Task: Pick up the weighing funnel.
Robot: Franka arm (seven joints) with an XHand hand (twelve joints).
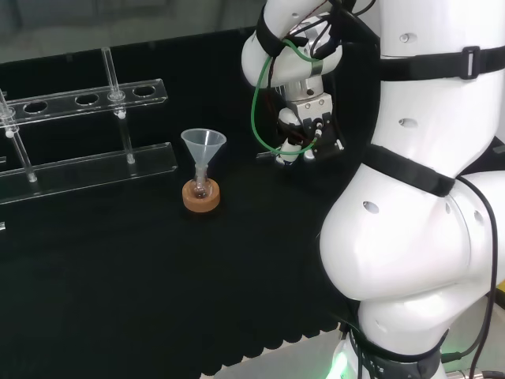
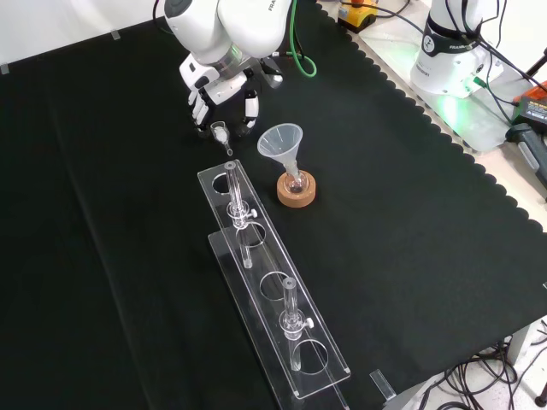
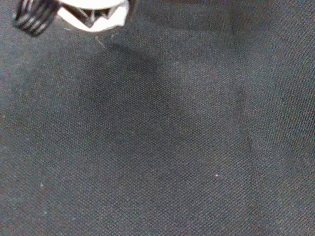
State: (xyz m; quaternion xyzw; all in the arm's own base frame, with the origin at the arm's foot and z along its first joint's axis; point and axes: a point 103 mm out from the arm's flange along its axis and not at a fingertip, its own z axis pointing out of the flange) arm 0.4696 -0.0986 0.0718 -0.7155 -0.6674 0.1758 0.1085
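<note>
One weighing funnel (image 2: 221, 133) lies on the bench (image 2: 427, 222) left of the one funnel (image 2: 281, 141) in the front view, under the hand (image 2: 224, 96), whose fingers hang relaxed, grasping nothing; one clear rack (image 2: 275, 295) flanks the funnel

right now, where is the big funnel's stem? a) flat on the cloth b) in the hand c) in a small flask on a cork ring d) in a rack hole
c: the funnel stands mouth up with its stem down in the flask, which sits on the cork ring.
</note>
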